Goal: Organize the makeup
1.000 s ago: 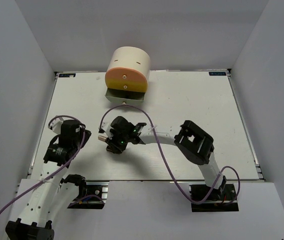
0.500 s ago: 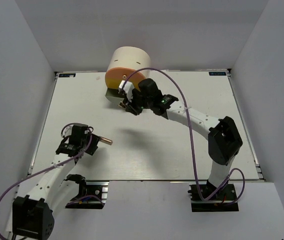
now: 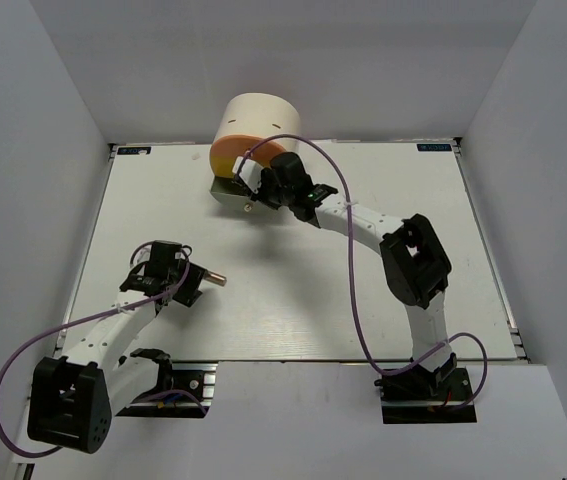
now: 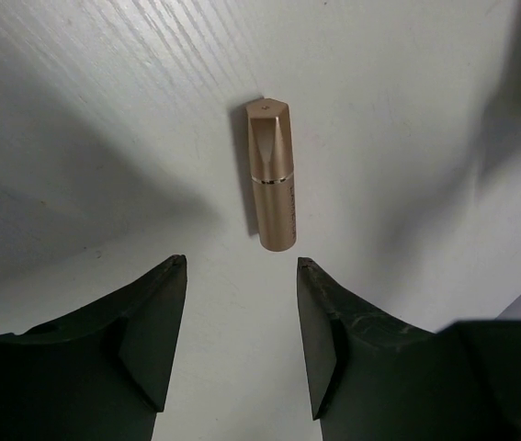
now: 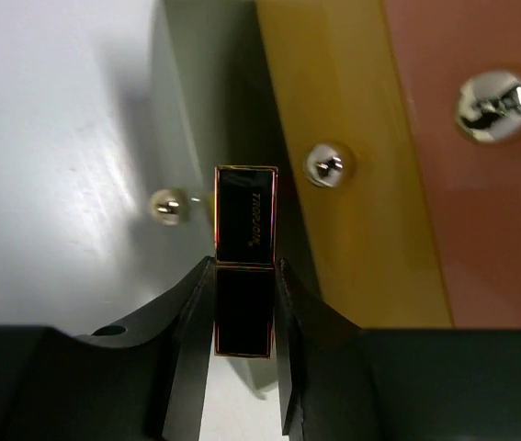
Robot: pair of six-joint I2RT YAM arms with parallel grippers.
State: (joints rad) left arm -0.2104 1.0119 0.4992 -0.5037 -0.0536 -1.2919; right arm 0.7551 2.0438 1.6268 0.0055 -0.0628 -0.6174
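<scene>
The left arm's fingers (image 4: 150, 331) stand apart, low over the worktop (image 4: 407, 110). The rose-gold lipstick (image 4: 271, 175) lies flat just ahead of their tips, untouched. Farther right, at the back of the worktop, the right arm's fingers (image 5: 186, 340) are clamped on the gold-black lipstick (image 5: 246, 216), holding it over the open grey drawer (image 5: 186, 101) of the cream box (image 3: 258, 118).

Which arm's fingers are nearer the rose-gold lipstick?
Left. The left fingers stand open just short of the rose-gold lipstick; the right fingers are far off at the cream box, gripping a black lipstick.
</scene>
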